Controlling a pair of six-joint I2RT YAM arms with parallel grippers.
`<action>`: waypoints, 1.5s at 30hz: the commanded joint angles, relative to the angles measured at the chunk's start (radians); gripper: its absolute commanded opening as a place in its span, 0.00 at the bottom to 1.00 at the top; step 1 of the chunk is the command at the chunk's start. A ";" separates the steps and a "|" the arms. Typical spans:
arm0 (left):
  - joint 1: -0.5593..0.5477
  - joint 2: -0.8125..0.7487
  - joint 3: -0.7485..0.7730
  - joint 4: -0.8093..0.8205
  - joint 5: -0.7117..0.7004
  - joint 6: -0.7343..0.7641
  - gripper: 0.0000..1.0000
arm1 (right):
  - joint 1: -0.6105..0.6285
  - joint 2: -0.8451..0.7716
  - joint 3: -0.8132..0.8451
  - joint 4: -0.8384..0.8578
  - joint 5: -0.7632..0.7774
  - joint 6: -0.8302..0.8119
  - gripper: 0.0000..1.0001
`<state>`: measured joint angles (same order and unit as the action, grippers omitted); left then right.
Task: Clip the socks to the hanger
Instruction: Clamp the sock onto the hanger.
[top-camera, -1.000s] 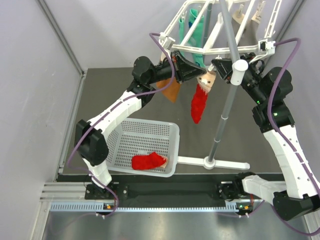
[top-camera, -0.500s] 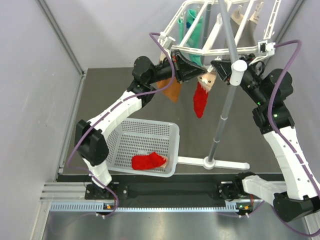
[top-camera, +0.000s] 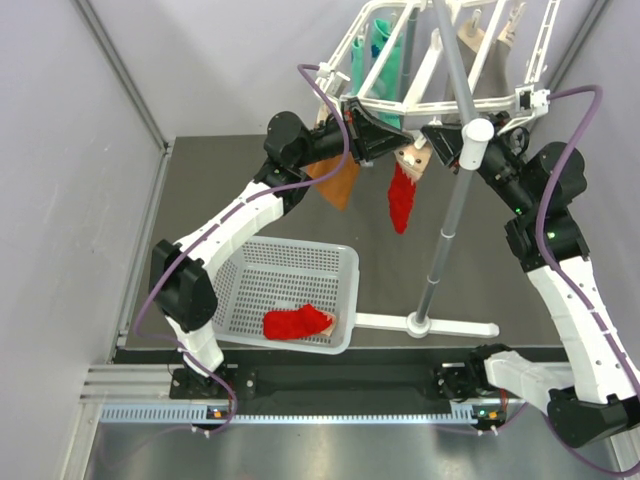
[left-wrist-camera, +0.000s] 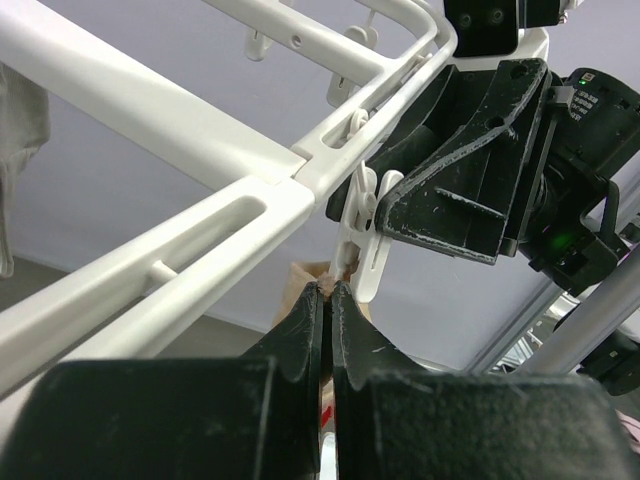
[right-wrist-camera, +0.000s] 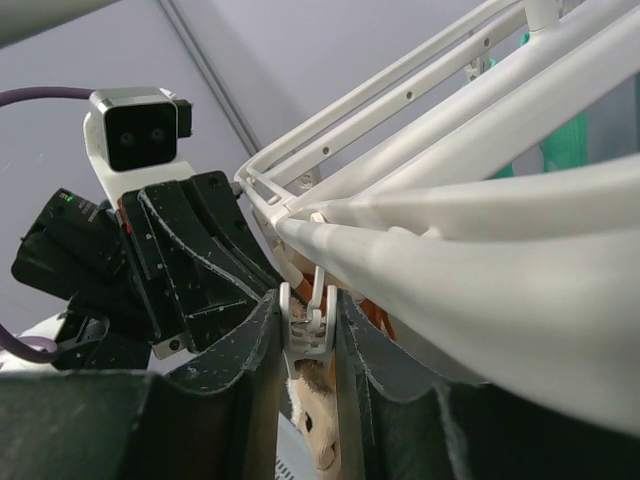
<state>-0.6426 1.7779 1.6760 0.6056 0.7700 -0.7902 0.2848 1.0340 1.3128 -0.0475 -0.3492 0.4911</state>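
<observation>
The white hanger (top-camera: 400, 103) stands on a grey pole (top-camera: 452, 215). A red sock (top-camera: 401, 205) with a tan toe hangs under its front bar. My left gripper (top-camera: 397, 148) is shut on the sock's tan end (left-wrist-camera: 300, 283), just below a white clip (left-wrist-camera: 362, 228); in the left wrist view its tips (left-wrist-camera: 328, 288) are closed. My right gripper (top-camera: 428, 140) faces it and squeezes that clip (right-wrist-camera: 308, 325) between its fingers (right-wrist-camera: 308, 305), with the tan toe (right-wrist-camera: 320, 430) under it. The second red sock (top-camera: 297, 322) lies in the basket. The mint-green socks (top-camera: 385, 60) hang at the frame's back.
A white perforated basket (top-camera: 350, 290) sits front left. An orange-brown sock (top-camera: 337, 182) hangs by the left arm. Beige socks (top-camera: 482, 40) hang at the back right. The hanger's white foot (top-camera: 455, 328) lies near the front edge. Grey walls stand on both sides.
The red sock has risen a little under the front bar. The hanger frame has swung slightly. Both grippers stay close together at the clip.
</observation>
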 joint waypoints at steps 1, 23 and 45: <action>-0.002 -0.044 0.042 0.049 0.002 0.003 0.00 | 0.019 0.014 -0.044 -0.173 -0.177 0.024 0.00; -0.002 -0.044 0.047 0.158 -0.012 -0.113 0.00 | 0.020 0.015 -0.021 -0.198 -0.174 0.003 0.14; 0.001 -0.046 0.028 0.074 -0.090 -0.109 0.00 | 0.019 -0.064 0.045 -0.347 0.065 -0.020 0.96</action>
<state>-0.6426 1.7779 1.6882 0.6933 0.7300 -0.9325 0.2939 1.0157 1.3102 -0.3103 -0.3996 0.4923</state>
